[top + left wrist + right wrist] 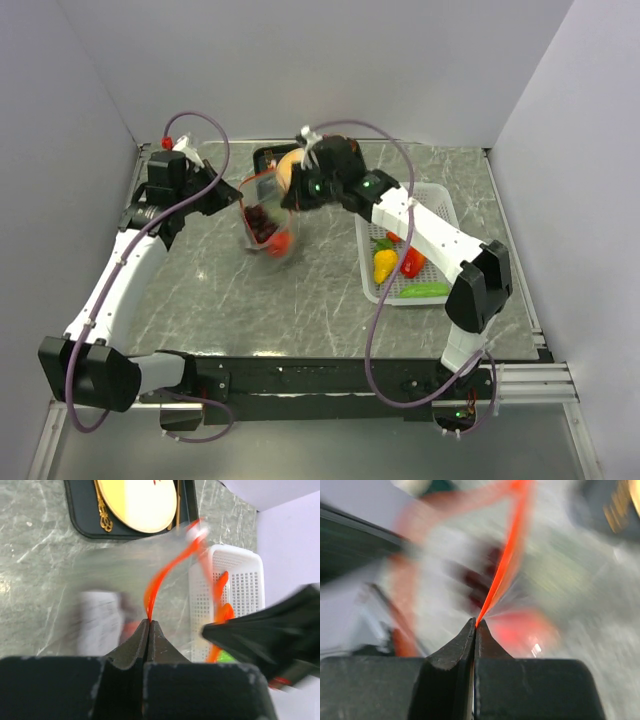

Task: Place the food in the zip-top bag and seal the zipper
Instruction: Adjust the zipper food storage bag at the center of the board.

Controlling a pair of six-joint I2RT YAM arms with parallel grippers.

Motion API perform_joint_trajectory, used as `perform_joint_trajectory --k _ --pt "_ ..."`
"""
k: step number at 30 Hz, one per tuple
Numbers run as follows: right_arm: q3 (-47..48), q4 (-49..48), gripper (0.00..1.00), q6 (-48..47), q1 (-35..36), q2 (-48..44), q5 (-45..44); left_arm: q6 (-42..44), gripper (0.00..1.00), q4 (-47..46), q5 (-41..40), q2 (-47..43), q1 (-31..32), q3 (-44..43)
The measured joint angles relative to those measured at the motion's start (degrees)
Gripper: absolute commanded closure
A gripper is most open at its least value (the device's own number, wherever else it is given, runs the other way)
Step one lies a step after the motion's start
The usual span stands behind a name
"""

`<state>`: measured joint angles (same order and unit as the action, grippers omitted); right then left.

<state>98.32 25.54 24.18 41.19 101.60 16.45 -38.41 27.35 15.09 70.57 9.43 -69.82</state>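
**Zip-top bag (264, 215) hung between the two arms, above the rear centre of the table (300, 300).** The governing axis is the zipper (159, 577). It runs roughly left to right, from the left jaws at one end of the mouth to the right jaws at the other. Each wrist view shows its pair of jaws pressed together on the orange-red strip, which emerges directly ahead of the tips.

In the left wrist view the strip bows into a curve. The mouth is therefore judged slack and at least partly unsealed, not drawn taut.

The bag body hangs below the strip, clear and floppy, smeared by motion blur. Dark grapes (262, 225) and a red piece (281, 241) sit at its bottom. Whether the bottom touches the table cannot be told.

More food lies in the white mesh basket (440, 205): a yellow pear (384, 264), a second red piece (412, 262) and a green cucumber (424, 290). The basket stands to the right of the bag, nearer the right arm, whose jaws are occupied with the zipper.
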Motion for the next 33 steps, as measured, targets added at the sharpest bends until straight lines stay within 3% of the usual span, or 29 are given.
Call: perform_joint_trajectory --k 2,6,15,19,23,25,27,30,33 --pt "-4.31 1.88 1.0 0.35 -0.24 -0.57 -1.4 -0.17 0.99 0.04 -0.02 -1.25 -0.42 1.22" --pt "-3.63 5.2 1.0 0.15 -0.22 -0.33 -3.41 -0.17 0.99 1.18 0.68 -1.7 -1.9 -1.11" --pt "-7.93 -4.85 1.0 1.36 0.07 -5.99 -3.58 0.0 0.99 2.8 3.5 -1.86 -3.3 -4.61" --pt "-3.85 -2.51 1.0 0.96 -0.04 -4.66 -3.67 0.22 0.99 2.01 5.88 -1.07 -3.67 -5.49" --pt "-9.88 -5.31 1.0 1.11 0.11 -7.91 -5.49 -0.15 0.99 -0.7 5.77 -2.05 -1.46 -1.27" --pt "-8.22 -2.97 1.0 1.51 -0.09 -7.15 -4.57 -0.13 0.99 0.59 7.76 -1.11 -2.43 -1.57" --pt "-8.24 -3.54 0.99 1.46 0.13 -7.15 -6.16 0.07 0.99 0.83 4.72 -0.46 -2.12 -1.62" --pt "-13.49 -6.14 1.0 2.29 0.07 -10.95 -4.7 0.68 0.99 2.03 2.95 -2.14 -0.24 -2.38" --pt "-10.88 -4.59 0.98 2.54 -0.24 -10.51 -2.78 1.33 0.99 2.29 3.93 -2.32 -0.72 -4.81"
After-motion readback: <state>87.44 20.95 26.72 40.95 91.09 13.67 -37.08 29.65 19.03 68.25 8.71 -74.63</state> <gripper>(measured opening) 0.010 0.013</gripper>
